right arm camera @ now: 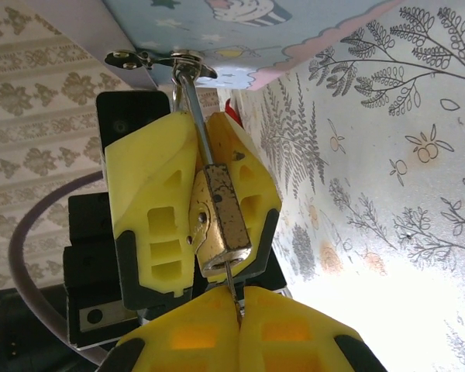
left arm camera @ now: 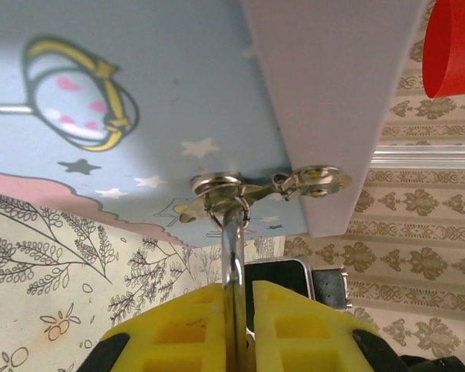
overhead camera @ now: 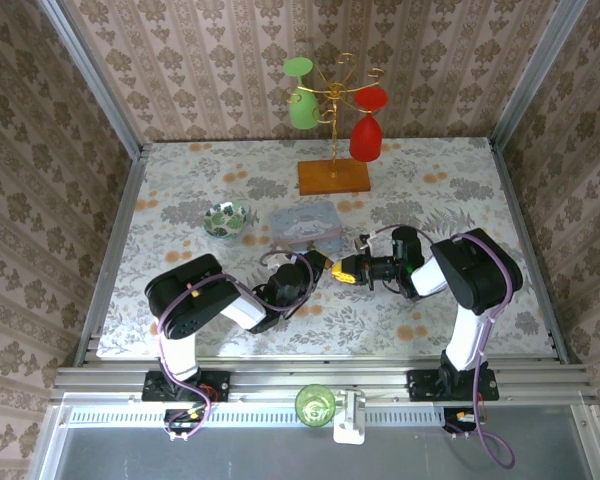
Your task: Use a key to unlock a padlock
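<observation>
My left tool (left arm camera: 236,298) is clamped on the padlock (right arm camera: 221,221), which hangs from the blue tin (left arm camera: 139,77). My right tool (right arm camera: 237,310) pinches the key (right arm camera: 231,285) at its base. I'd twist gently, keeping the key in line.
</observation>
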